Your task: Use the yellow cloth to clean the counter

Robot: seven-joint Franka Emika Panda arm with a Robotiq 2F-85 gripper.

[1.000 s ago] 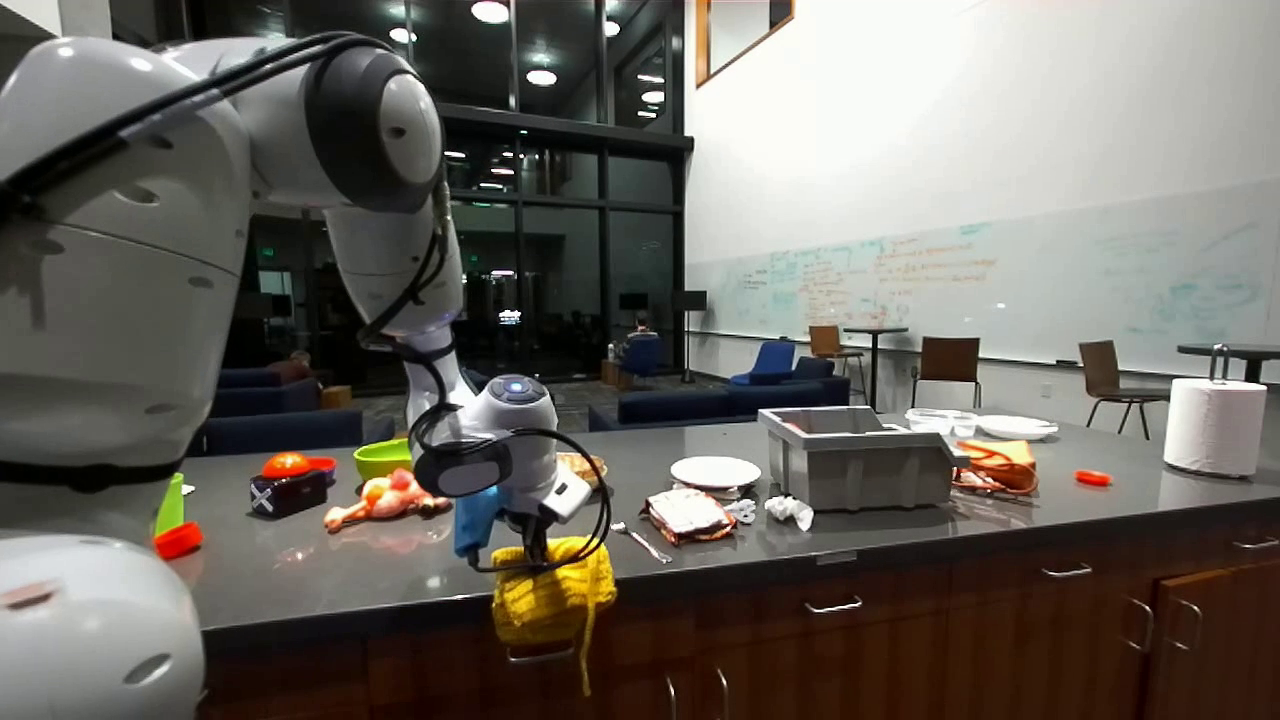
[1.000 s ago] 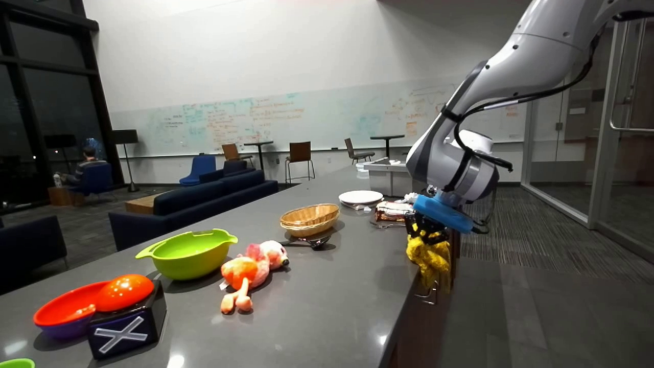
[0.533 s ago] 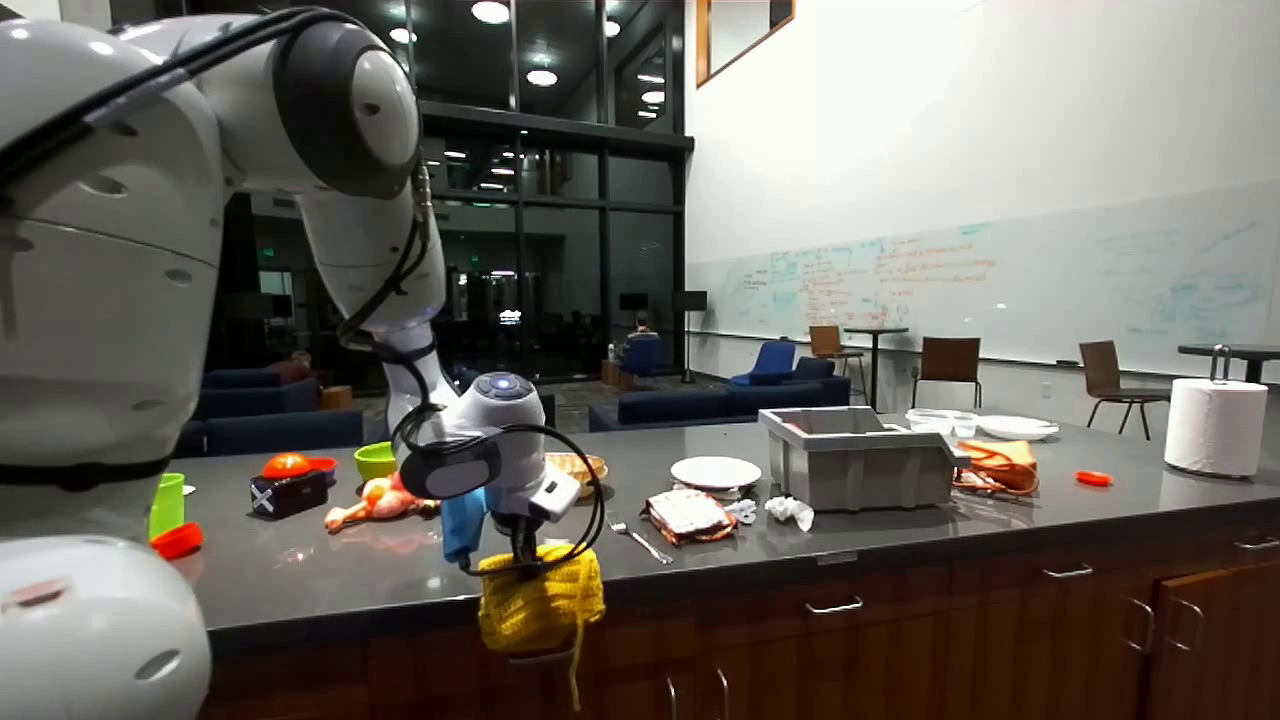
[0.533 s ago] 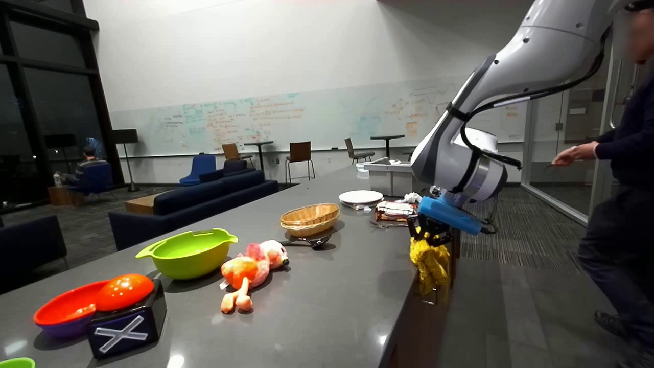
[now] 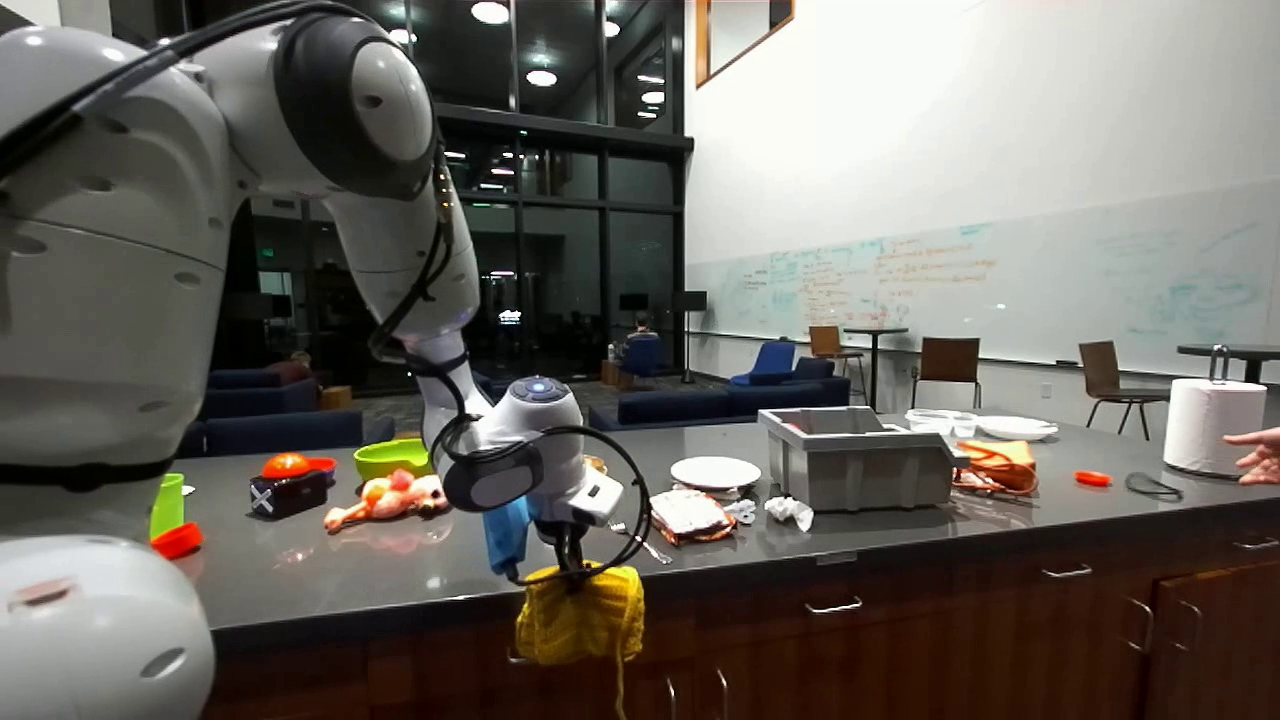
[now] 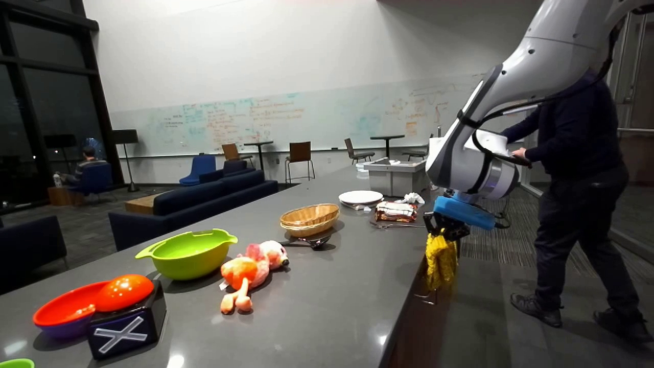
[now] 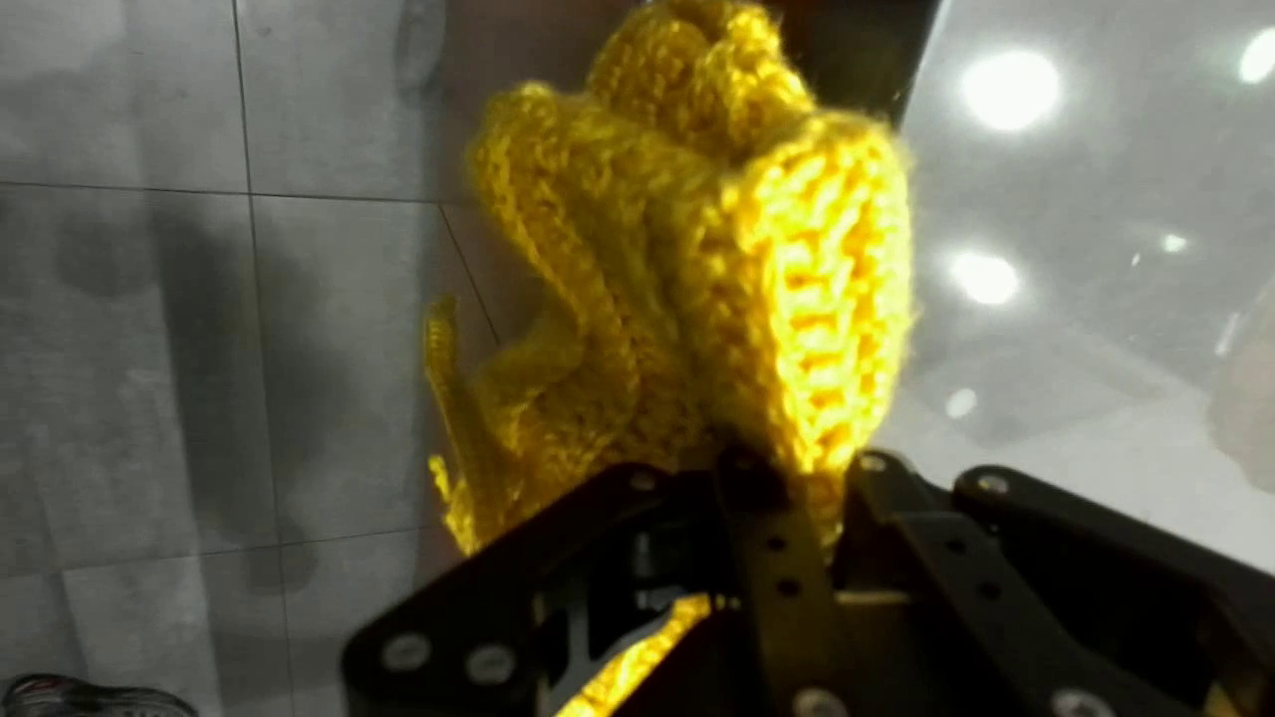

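"So, what has your gripper [image 7: 809, 478] got?"

"I have it clamped on the yellow cloth [image 5: 580, 622]; my wrist view shows the knit bunched in its grip."

"Where's that relative to the counter [image 5: 350, 570]?"

"The cloth hangs just beyond the counter's edge, on the side with the drawers [image 5: 880, 615]. I can't tell whether it touches that edge."

"And around the counter?"

"I see someone [image 6: 577, 128] standing on its drawer side. On top are a gray bin [image 5: 870, 485], a white plate [image 5: 715, 471], a wicker basket [image 6: 311, 226], a green bowl [image 6: 194, 260] and a pink toy [image 6: 260, 269]."
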